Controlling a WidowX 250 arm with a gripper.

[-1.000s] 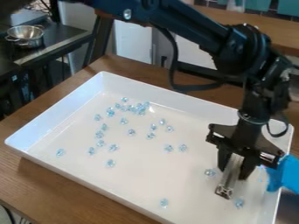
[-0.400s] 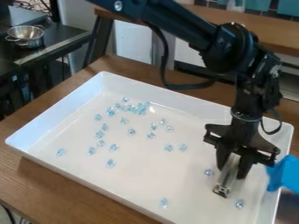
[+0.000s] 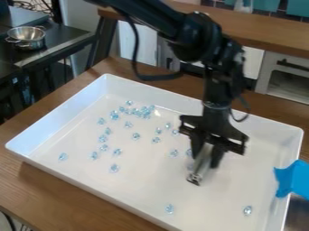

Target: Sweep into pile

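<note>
My pincer (image 3: 207,158) grips a metal bar (image 3: 197,175) within the tray (image 3: 142,189); blue beads (image 3: 114,116) lie strewn there, densest toward its far wall; I should sweep low and slowly toward that cluster.

The camera looks down at a slant from above, facing across the nearby white tray (image 3: 142,189)

The arm (image 3: 147,17) is cut off at the top. The claw (image 3: 207,159) and its metal bar (image 3: 200,170) are blurred, partly hiding a bead (image 3: 189,152) (just a pale bluish sliver, really). The tray's (image 3: 72,106) near corner drops out of frame, and the blue piece (image 3: 294,179) by its right edge is cut off too.
</note>
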